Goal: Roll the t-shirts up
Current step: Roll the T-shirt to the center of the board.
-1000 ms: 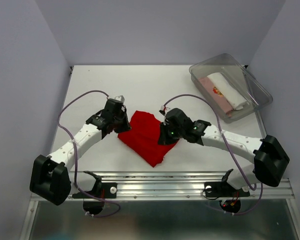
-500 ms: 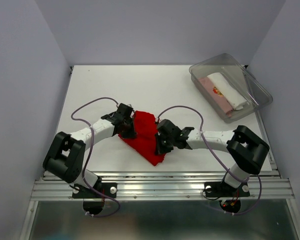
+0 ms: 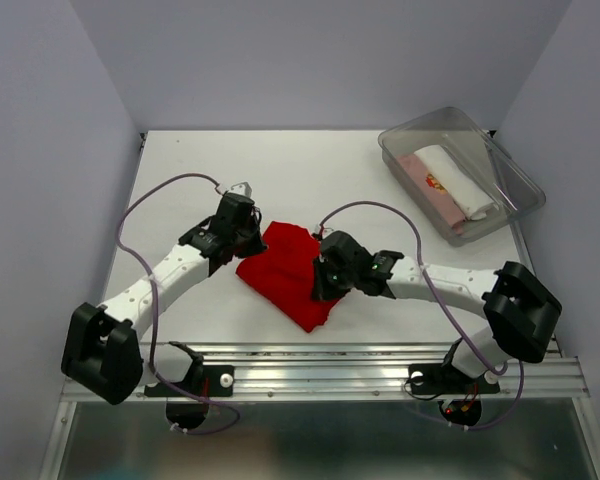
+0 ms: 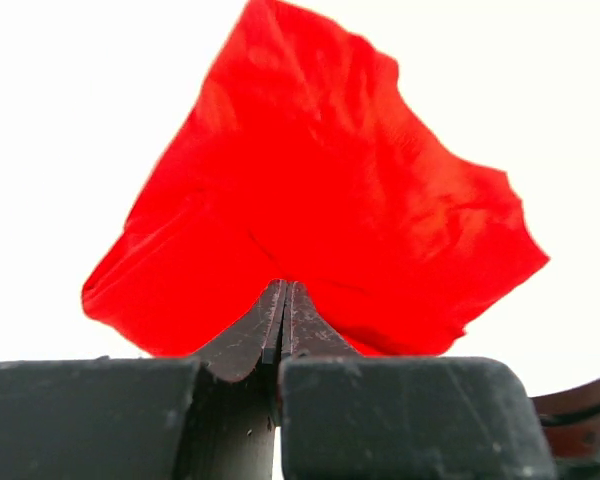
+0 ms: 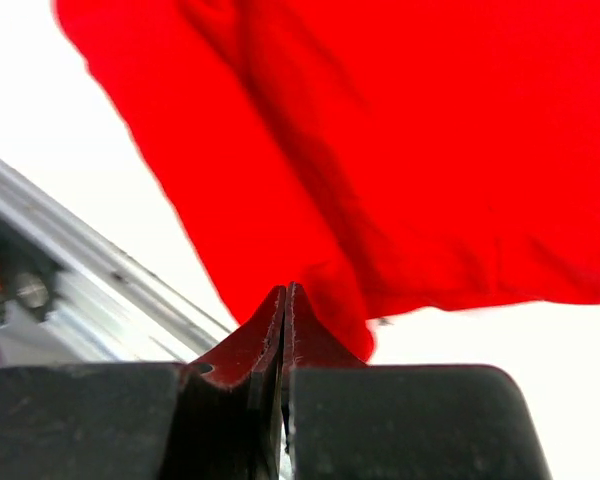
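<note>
The red t-shirt [image 3: 285, 275] lies crumpled near the centre of the table [image 3: 180, 170], toward 6 o'clock. The left gripper [image 3: 248, 243] hovers shut and empty above the shirt's 9 o'clock side. The right gripper [image 3: 322, 285], jaws pressed together, meets its 3 o'clock edge; whether it holds cloth is unclear. A white roll [image 3: 455, 178] and a pink roll [image 3: 425, 188] lie in the clear bin [image 3: 505, 165] at 2 o'clock.

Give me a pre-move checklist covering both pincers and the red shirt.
1. Left pincer shut on the edge of the red t-shirt: not ok; it is shut but empty, above the shirt.
2. Right pincer actually gripping cloth: cannot tell; its jaws are shut with the tips at the hem.
3. Shirt spread flat for rolling: not ok; it lies bunched and creased.
4. Clear bin holding the white roll and pink roll well apart from both arms: ok.
</note>
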Robot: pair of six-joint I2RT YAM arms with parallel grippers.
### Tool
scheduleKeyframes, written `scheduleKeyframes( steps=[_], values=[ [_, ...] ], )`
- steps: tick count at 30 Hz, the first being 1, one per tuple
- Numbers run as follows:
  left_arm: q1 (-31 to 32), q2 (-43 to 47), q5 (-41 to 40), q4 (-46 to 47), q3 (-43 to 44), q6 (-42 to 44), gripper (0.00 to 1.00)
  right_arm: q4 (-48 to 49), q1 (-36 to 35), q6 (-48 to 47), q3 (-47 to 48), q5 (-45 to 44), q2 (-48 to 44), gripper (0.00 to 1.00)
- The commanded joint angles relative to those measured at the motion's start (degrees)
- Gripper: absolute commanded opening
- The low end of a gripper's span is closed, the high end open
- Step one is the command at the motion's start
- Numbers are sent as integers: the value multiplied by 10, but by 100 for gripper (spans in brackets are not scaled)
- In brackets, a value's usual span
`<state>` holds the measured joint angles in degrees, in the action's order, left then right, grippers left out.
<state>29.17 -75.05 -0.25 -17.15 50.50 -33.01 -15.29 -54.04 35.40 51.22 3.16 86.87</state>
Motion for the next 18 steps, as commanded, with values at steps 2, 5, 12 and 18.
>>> scheduleKeyframes(
  steps=[2, 5, 12, 18],
  values=[
    [1, 62, -59, -54, 7, -18, 0, 49, -1, 15, 49, 46, -7, 1],
    [1, 70, -57, -78, -19, -40, 0, 69, -7, 21, 80, 62, 25, 1],
    [0, 52, -36, -32, -76, -76, 0, 85, -13, 22, 133, 50, 112, 1],
    [-2, -22, -65, 26, -88, -100, 0, 87, -13, 38, 136, 19, 191, 1]
  ],
)
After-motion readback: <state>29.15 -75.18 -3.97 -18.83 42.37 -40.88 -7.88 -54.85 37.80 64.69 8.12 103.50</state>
